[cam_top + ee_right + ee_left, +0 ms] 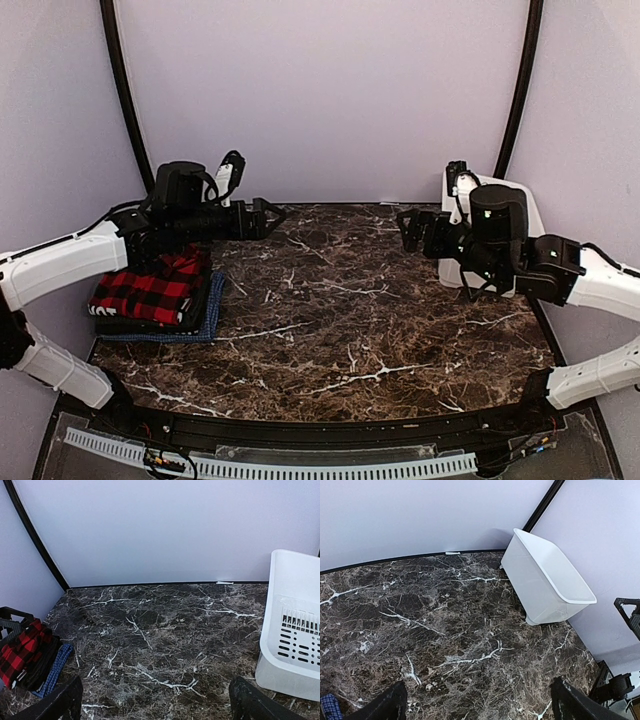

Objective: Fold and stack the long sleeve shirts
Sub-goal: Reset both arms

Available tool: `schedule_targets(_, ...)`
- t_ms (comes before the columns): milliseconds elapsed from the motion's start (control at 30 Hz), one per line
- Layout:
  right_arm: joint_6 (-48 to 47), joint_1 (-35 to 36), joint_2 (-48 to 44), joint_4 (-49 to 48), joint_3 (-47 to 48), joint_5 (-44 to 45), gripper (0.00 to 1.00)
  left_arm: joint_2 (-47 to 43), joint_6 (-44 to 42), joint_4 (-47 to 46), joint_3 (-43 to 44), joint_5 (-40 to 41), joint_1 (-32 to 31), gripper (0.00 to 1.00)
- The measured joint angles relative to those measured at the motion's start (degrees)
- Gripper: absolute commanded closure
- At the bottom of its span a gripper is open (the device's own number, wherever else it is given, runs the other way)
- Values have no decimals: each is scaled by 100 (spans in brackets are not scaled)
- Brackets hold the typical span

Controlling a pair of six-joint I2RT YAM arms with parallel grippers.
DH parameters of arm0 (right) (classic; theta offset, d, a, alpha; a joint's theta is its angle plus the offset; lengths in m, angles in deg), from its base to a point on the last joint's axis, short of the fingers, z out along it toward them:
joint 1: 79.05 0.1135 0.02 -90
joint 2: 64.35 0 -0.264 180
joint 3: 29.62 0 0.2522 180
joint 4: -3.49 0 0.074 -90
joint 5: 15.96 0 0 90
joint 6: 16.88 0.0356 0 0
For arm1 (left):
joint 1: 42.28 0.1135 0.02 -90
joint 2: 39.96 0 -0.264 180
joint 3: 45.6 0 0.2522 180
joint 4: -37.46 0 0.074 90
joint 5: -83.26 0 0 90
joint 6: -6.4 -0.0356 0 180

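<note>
- At the left edge of the table (330, 340) we are seeing the stack (160, 300): red-and-black checked shirt (150, 292) on top, black shirt (37, 670) beneath, blue shirt (210, 318) lowest; folding looks finished.
- We are hovering the left gripper (275, 215) and right gripper (405, 230) over the table, jaws spread, pinching nothing, clear of the stack.
- Far right, the white basket (545, 580) is standing, obstructing nothing.

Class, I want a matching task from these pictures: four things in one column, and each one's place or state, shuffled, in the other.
1. checked shirt
2. blue shirt
3. white basket
4. left gripper

a. bottom of the stack
b. open, above the table
c. top of the stack
d. at the table's right edge

Pairs: 1-c, 2-a, 3-d, 4-b.
</note>
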Motion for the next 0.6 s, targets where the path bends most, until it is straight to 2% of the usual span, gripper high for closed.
schedule_targets(600, -46, 0, -101, -15, -39, 11, 2, -162, -2, -52, -94, 201, 0, 1)
